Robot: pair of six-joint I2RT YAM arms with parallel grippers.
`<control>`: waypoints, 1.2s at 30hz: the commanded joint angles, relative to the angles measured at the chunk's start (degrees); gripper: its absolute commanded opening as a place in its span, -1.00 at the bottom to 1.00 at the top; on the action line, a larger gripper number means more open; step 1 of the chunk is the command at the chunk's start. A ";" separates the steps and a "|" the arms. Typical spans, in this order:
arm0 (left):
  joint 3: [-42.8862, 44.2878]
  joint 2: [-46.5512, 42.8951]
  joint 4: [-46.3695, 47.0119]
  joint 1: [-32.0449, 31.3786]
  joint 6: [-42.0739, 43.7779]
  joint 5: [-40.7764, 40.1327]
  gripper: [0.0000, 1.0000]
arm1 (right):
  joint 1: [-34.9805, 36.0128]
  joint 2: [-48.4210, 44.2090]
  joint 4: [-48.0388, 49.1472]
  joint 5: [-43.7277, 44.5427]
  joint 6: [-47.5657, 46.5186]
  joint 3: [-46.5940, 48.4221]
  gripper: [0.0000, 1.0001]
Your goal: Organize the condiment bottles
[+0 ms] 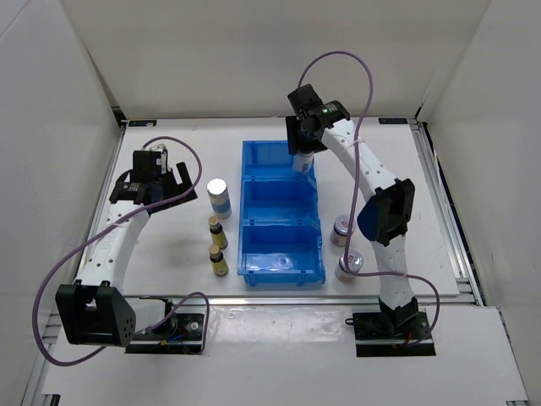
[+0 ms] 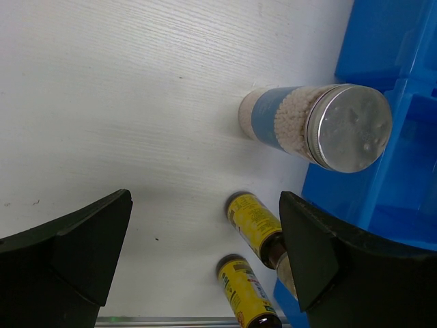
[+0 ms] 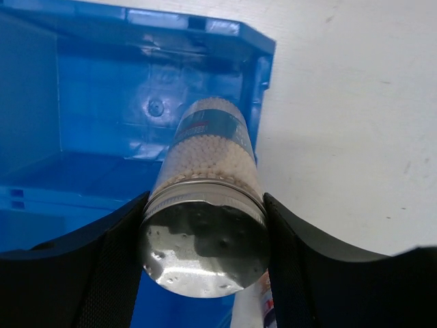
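Our right claw (image 3: 205, 229) clamps a shaker (image 3: 208, 154) at the bin (image 3: 102, 96), 12 o'clock bay, seemingly against its wall; left claw (image 2: 205, 205) gapes.

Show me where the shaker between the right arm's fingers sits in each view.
Top external: shaker at the right side of the blue bin's far compartment.
Left wrist: not in it; that is the other shaker.
Right wrist: bottom centre, between the fingers.
Shared landmark: the blue bin.
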 commanded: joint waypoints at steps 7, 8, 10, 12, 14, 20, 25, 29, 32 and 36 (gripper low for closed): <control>2.07 0.05 -0.15 0.19 1.03 0.77 1.00 | -0.88 3.16 7.35 -7.81 -0.80 -1.52 -1.00; 2.07 0.05 -0.15 0.19 1.03 0.77 1.00 | -0.88 3.78 7.35 -8.33 -0.80 -0.74 -0.97; 2.07 0.05 -0.68 0.19 1.03 -0.63 1.00 | -1.40 5.01 6.83 -8.33 -1.32 -0.03 -0.67; 2.86 0.05 -1.99 0.19 -0.63 -5.79 1.00 | -1.40 5.02 6.83 -8.33 -1.33 -0.03 -0.45; 3.65 0.58 -4.63 0.19 -2.39 -9.94 1.00 | -1.40 5.02 6.83 -8.33 -1.33 -0.64 -0.28; 3.65 1.81 -4.64 0.19 -1.70 -7.41 1.00 | -1.40 3.09 5.69 -5.97 -2.47 1.89 0.91; 3.13 0.24 -4.64 0.19 -1.70 -7.66 1.00 | -1.40 -5.24 4.44 -1.30 -1.41 1.22 0.99; 2.60 -2.05 -4.02 0.19 -1.70 -6.35 1.00 | -0.79 -25.84 10.15 -1.38 -1.41 -14.66 0.99; 2.07 -2.58 -4.02 0.19 -2.22 -8.97 1.00 | 1.23 -38.72 11.92 -2.36 -0.46 -28.74 0.99; 1.55 -4.60 -3.49 0.19 -2.22 -12.94 1.00 | 1.76 -50.24 9.73 -5.43 4.82 -39.12 0.99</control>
